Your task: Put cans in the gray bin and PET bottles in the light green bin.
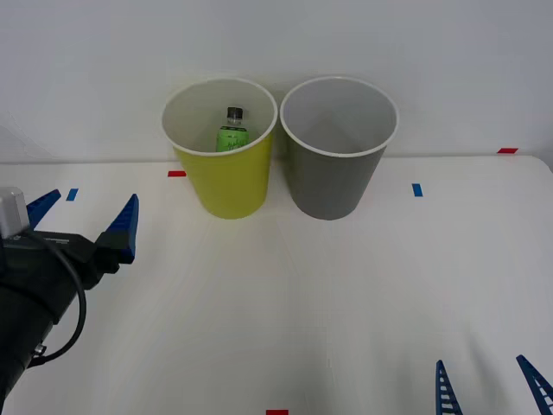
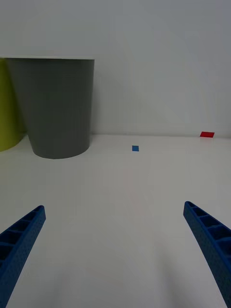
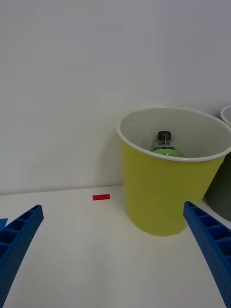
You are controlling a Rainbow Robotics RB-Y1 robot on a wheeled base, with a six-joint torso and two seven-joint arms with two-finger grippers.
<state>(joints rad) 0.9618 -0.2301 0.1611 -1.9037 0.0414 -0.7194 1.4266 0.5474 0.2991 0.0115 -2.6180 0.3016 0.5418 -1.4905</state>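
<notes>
White tabletop against a pale wall: from the front, the PET bottle [image 1: 231,131] stands inside the light green bin [image 1: 226,177], beside the gray bin [image 1: 333,177]; that sort looks done, with no can visible.

Right wrist: right gripper [image 2: 115,250] spread, empty, near the gray bin.

Left wrist: left gripper [image 3: 113,252] spread, short of the bottle.

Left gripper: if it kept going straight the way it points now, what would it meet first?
Probably the light green bin, which stands ahead between the open jaws of the left gripper, with the PET bottle inside it. Depth is unclear.
</notes>
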